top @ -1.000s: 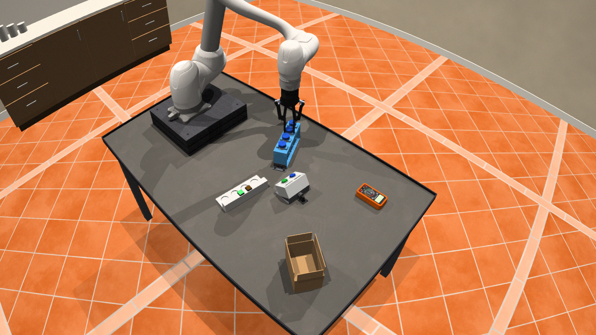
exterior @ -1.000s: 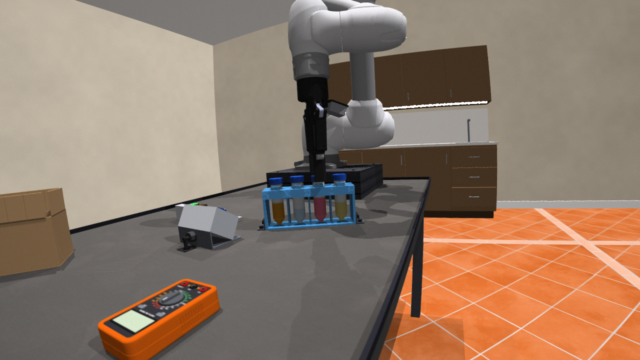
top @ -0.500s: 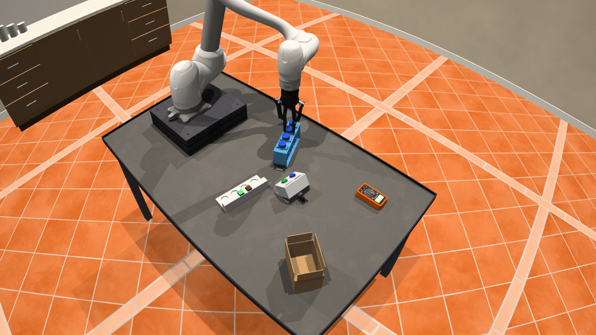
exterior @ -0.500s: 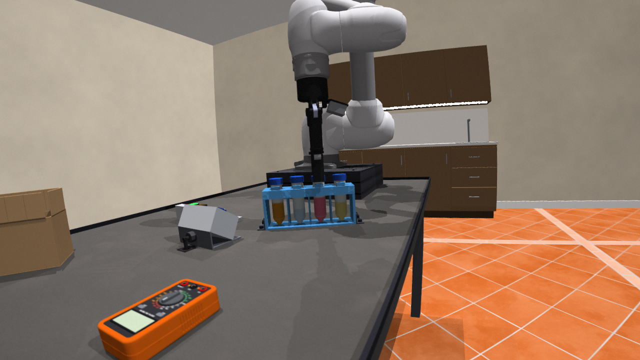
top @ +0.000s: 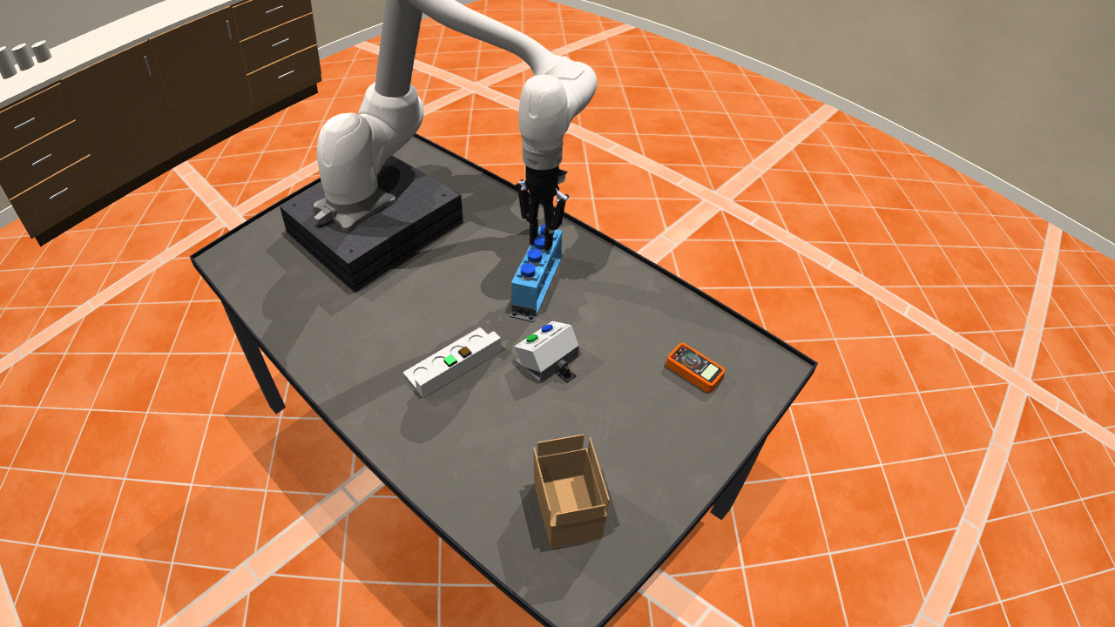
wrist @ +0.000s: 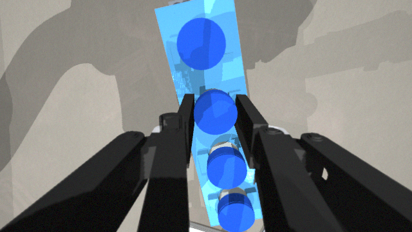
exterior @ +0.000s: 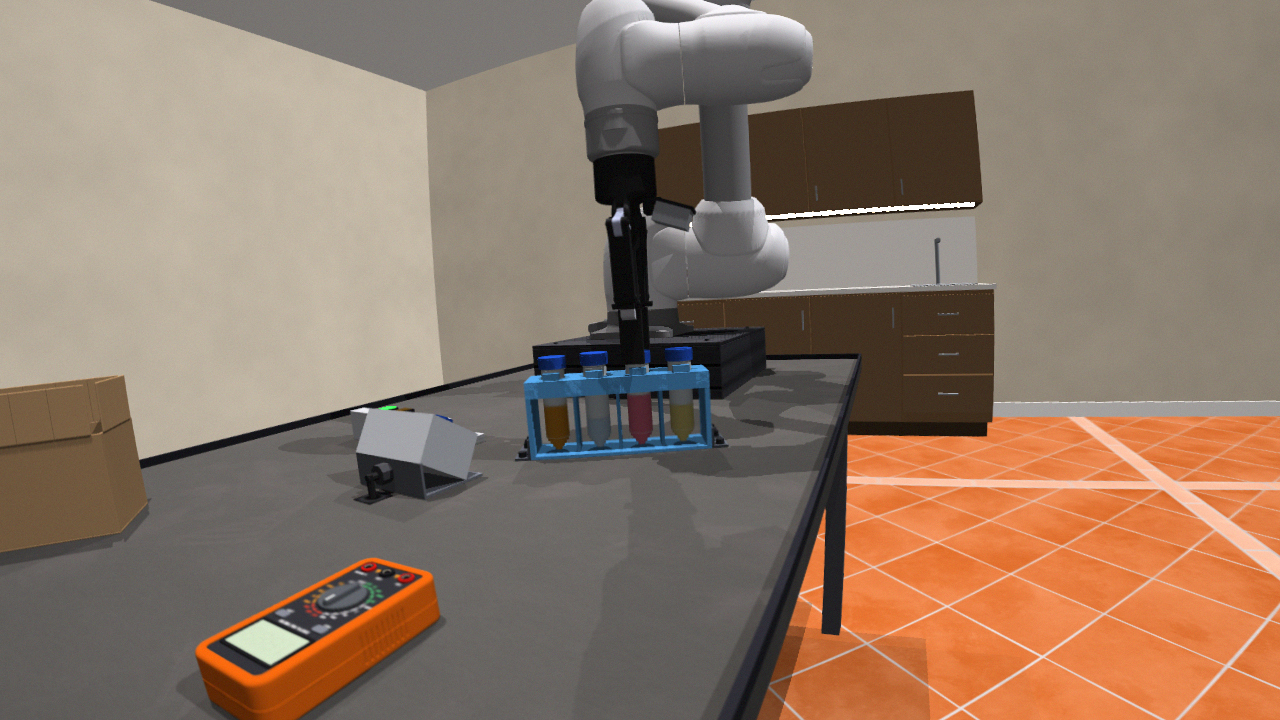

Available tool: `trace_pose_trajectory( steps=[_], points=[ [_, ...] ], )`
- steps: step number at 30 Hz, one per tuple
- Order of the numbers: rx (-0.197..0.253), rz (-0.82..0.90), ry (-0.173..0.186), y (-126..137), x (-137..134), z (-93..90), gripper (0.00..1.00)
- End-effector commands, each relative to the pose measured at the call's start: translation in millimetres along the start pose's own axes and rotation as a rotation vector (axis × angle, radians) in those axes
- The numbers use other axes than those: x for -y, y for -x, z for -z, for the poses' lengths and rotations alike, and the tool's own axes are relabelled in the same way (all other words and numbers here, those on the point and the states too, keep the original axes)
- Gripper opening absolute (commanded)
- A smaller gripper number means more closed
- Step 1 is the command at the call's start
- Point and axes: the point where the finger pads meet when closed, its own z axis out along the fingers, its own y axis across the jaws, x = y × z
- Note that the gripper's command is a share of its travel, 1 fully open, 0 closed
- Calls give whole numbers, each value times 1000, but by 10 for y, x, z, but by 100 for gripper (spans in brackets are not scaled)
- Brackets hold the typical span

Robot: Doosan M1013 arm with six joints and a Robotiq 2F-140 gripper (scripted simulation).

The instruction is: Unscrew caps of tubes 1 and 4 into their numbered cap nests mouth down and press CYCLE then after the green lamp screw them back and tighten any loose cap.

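Observation:
The blue tube rack (top: pixel 535 273) (exterior: pixel 619 411) holds four tubes, each with a blue cap on. My gripper (top: pixel 545 230) (exterior: pixel 637 358) (wrist: pixel 214 109) points straight down over the rack. It is shut on the cap of the red-liquid tube (exterior: pixel 637 407), second from the right in the exterior view, which is tube 2. In the wrist view both finger pads press the sides of that cap (wrist: pixel 215 111). The white cap tray (top: pixel 452 362) has empty nests, and its green lamp (top: pixel 449 359) is lit. The key housing (top: pixel 545 347) (exterior: pixel 416 452) carries the green key (top: pixel 532 337) and the blue key (top: pixel 548 328).
An orange multimeter (top: pixel 695 366) (exterior: pixel 319 631) lies toward the table's right end. An open cardboard box (top: pixel 569 489) (exterior: pixel 62 456) stands near the front edge. The arm's black base block (top: pixel 370 222) sits at the back left.

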Motion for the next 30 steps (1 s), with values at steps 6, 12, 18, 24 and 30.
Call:
trace_pose_trajectory(
  steps=[6,12,18,24,30],
  points=[
    [1,-23,1,-2,-5,7,41],
    [1,-23,1,-2,-5,7,41],
    [1,-23,1,-2,-5,128,41],
    [1,-23,1,-3,-5,278,41],
    [1,-23,1,-3,-4,427,41]
  ],
)
